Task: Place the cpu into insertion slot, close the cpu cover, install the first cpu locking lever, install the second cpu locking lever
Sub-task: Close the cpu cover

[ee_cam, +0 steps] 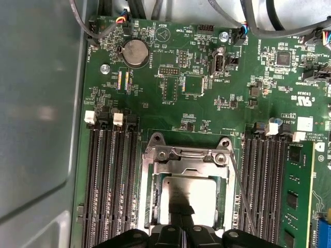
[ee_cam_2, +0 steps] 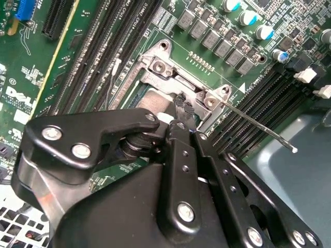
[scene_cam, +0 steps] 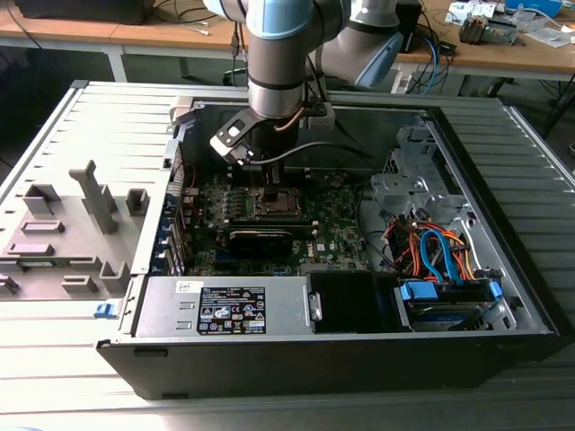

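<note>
Right, the arm reaches down into the open computer case (scene_cam: 269, 368), which lies on the slatted grey desk (scene_cam: 296, 409). In the exterior view the claw (scene_cam: 272, 191) is directly over the insertion slot (scene_cam: 287, 205) in the middle of the green motherboard (scene_cam: 337, 229).

First wrist view: the cpu (ee_cam: 204, 196) sits flat in the slot with its silver top facing up. The cpu cover (ee_cam: 189, 168) lies down around it, and the chip shows through the window. The claw (ee_cam: 178, 205) is over the cpu's top. Its fingers are drawn together into one dark point and I see nothing pinched between them. I can't tell whether the tip is pressing on the chip or is just above it.

Second wrist view: the claw (ee_cam_2: 183, 107) is at the edge of the silvery frame. A thin wire lever (ee_cam_2: 258, 126) runs out from the socket corner and slants over the black memory slots (ee_cam_2: 261, 98). In the first wrist view the same lever (ee_cam: 242, 196) runs along the side of the socket. I can't tell whether it is latched.

Elsewhere:
- A coin battery (ee_cam: 135, 52) is on the board, well away from the socket.
- A green memory module (ee_cam: 297, 196) stands in one of the outer slots.
- The power supply (scene_cam: 225, 307) lies along the case's near wall.
- Orange and blue cables (scene_cam: 440, 251) are bunched towards the exterior view's right.
- A grey fixture tray (scene_cam: 67, 224) is outside the case on the exterior view's left.
</note>
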### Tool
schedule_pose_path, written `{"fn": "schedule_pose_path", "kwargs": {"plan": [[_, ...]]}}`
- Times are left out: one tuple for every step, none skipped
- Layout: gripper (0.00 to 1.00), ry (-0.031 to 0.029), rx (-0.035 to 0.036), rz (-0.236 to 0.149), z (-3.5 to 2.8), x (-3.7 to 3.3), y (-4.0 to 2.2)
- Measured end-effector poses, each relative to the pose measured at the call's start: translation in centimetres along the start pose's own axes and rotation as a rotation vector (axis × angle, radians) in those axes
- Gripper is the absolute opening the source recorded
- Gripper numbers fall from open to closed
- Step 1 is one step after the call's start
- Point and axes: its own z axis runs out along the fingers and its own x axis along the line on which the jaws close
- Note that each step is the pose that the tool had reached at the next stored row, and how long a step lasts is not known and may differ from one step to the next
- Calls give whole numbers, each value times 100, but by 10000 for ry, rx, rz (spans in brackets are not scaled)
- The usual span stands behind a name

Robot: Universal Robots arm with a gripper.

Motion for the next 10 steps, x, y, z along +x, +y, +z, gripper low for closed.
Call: {"fn": "schedule_pose_path", "kwargs": {"plan": [[11, 2, -1, 0, 9, 0, 0], [11, 6, -4, 1, 12, 1, 0], [11, 7, -5, 1, 10, 2, 2], [11, 14, -8, 2, 3, 2, 7], [11, 27, -24, 0, -16, 2, 25], [11, 14, -9, 1, -35, -2, 42], [11, 9, -1, 1, -52, -6, 56], [11, 11, 7, -1, -84, -10, 89], [11, 10, 12, -2, -103, -13, 104], [11, 11, 19, -1, -120, -15, 119]]}}
